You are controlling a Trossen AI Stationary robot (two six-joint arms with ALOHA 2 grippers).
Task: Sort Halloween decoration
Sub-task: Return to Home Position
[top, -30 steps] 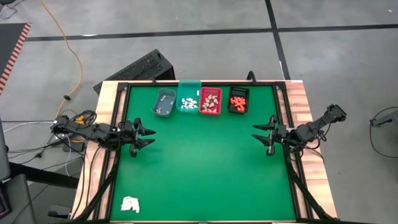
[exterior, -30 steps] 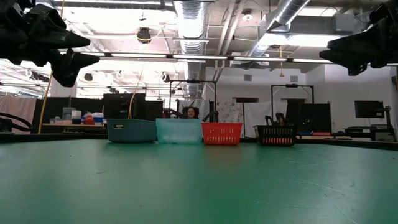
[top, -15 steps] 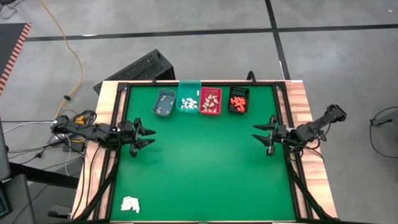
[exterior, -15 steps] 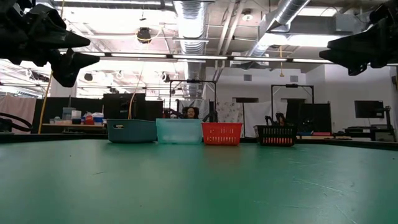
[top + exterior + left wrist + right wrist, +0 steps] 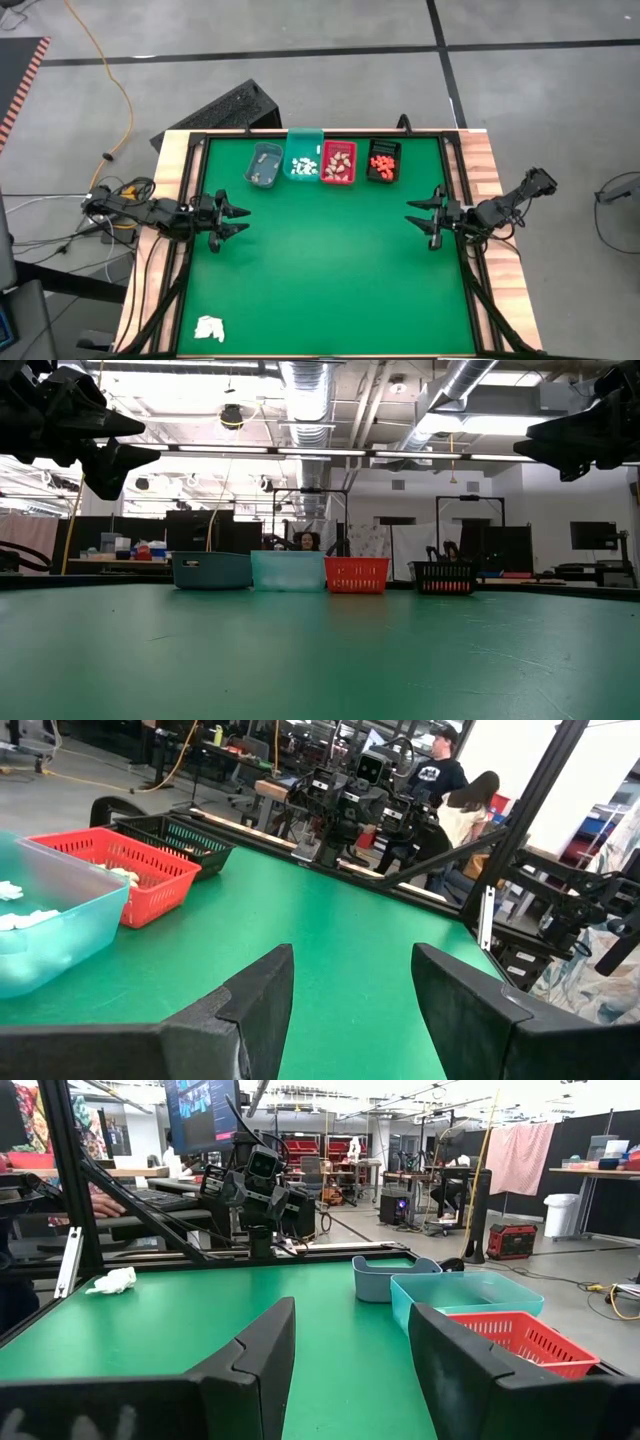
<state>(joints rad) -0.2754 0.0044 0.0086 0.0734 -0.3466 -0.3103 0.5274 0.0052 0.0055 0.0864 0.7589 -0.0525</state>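
Nothing has shifted over the last second: the left tool (image 5: pixel 243 220) and right tool (image 5: pixel 413 214) hang at the left and right edges of the matte green counter (image 5: pixel 330 270), both spread and empty, so the sorting looks finished. At upper centre, lumpy white pieces (image 5: pixel 302 166) fill the translucent teal bin (image 5: pixel 303 137), tan pieces (image 5: pixel 339 163) the red mesh bin (image 5: pixel 338 144), and orange pieces (image 5: pixel 381 162) the black mesh bin (image 5: pixel 383 143). A crumpled papery wad (image 5: pixel 208 326) lies at lower left.
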